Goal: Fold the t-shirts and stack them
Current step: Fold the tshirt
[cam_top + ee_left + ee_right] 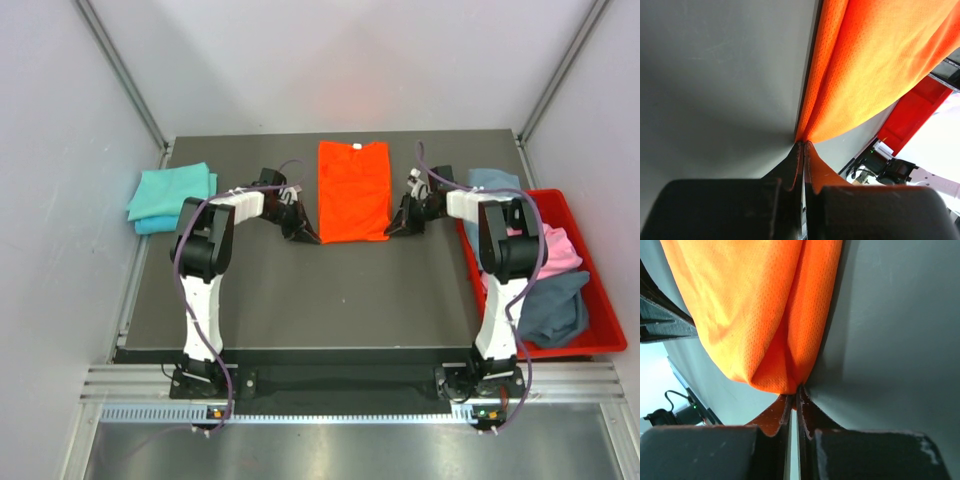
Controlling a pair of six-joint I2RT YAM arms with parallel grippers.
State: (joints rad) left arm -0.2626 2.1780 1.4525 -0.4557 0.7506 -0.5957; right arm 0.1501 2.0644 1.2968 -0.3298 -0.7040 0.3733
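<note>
The bright orange t-shirt (353, 190) lies as a long folded strip at the back middle of the dark table (300, 300), its white neck label at the far end. My left gripper (308, 236) is shut on the strip's near left corner; orange cloth (860, 75) fans out from its tips (803, 144). My right gripper (392, 230) is shut on the near right corner, with cloth (765, 315) bunched at its tips (794, 390). A folded teal t-shirt (172, 194) lies at the back left. Pink (560, 250) and grey-blue (552, 308) t-shirts lie in the bin.
A rigid red plastic bin (598, 345) stands at the table's right edge, beside the right arm. White walls enclose the table on three sides. A metal rail runs along the near edge below the arm bases.
</note>
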